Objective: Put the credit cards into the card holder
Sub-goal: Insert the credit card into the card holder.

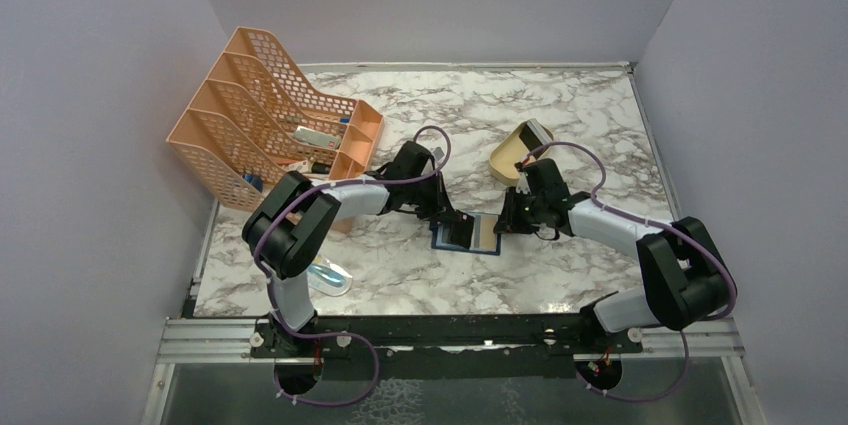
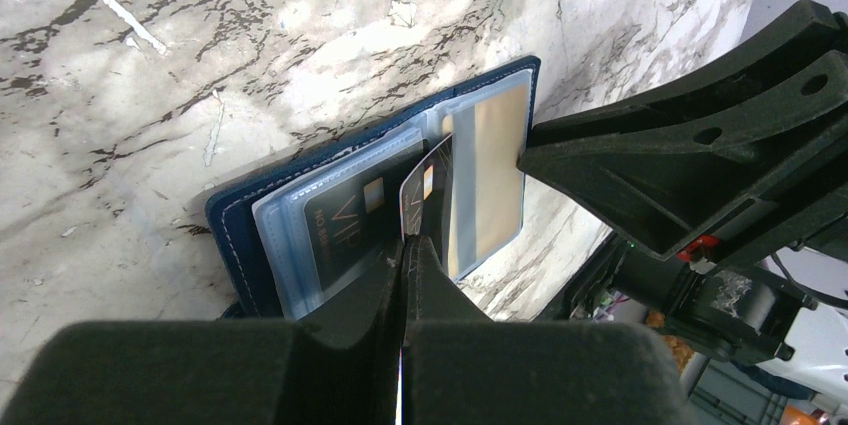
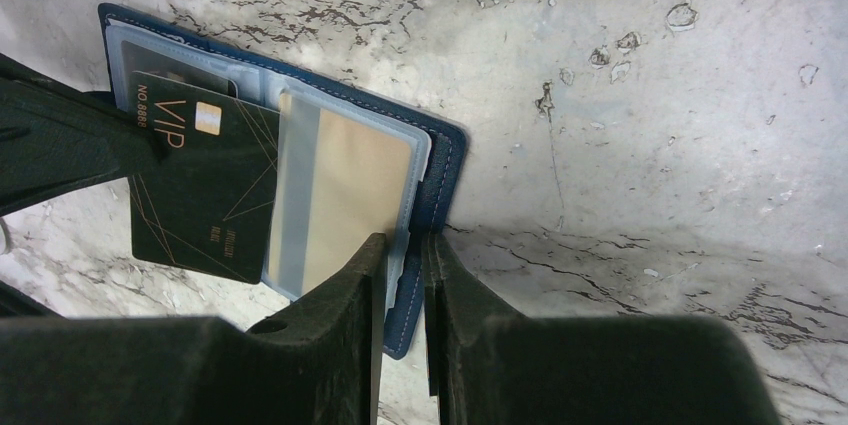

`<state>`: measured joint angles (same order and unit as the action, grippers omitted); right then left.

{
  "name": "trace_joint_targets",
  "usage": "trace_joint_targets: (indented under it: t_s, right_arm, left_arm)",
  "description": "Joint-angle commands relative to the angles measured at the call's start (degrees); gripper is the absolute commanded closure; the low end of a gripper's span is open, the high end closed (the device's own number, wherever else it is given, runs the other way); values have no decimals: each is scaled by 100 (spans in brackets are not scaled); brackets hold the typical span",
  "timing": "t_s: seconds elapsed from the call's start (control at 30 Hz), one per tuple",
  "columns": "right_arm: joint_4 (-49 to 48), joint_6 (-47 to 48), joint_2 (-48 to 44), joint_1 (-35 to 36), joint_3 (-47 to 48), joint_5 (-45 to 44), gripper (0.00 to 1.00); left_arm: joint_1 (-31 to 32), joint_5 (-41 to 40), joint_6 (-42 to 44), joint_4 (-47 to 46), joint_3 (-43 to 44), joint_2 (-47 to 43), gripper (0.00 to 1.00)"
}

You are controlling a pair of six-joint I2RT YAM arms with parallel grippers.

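The navy-blue folding card holder (image 1: pixel 465 235) lies open near the middle of the marbled surface (image 1: pixel 560 95), between the left tool (image 2: pixel 405 243) on its left and the right tool (image 3: pixel 405 245) on its right. A yellow-gold plastic card (image 3: pixel 345 195) sits in the holder's right-hand pocket, a dark grey plastic card (image 2: pixel 340 230) in the left-hand one. A second dark grey plastic card (image 3: pixel 200 185), pinched in the left tool, hangs tilted over the fold, overlapping both pockets. The right tool clamps the holder's right edge. An orange mesh file rack (image 1: pixel 270 125) stands at the far left, a tan oval tray (image 1: pixel 505 160) behind the right tool, and a blue-patterned packet (image 1: pixel 330 275) beside the left arm's base.
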<state>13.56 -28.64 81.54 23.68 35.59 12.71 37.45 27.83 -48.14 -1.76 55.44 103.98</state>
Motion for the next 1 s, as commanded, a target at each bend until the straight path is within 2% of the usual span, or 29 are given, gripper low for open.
trace_joint_targets:
  t_s: [0.0, 0.3, 0.53, 0.7, 0.97]
  right_arm:
    - [70, 90, 8, 22, -171, -331, 82]
    - [68, -1, -48, 21, -220, -313, 82]
    - [33, -399, -225, 23, -346, -214, 81]
    - [33, -591, -401, 27, -399, -206, 78]
    - [-174, -743, -295, 24, -492, -31, 78]
  left_arm:
    - [42, -50, -143, -194, -127, 210, 100]
    - [81, -179, -220, -555, -220, 288, 100]
    - [98, -301, -384, -1237, -529, 360, 100]
    - [148, -369, -413, -1396, -641, 408, 100]
    - [200, -554, -562, -1616, -745, 334, 100]
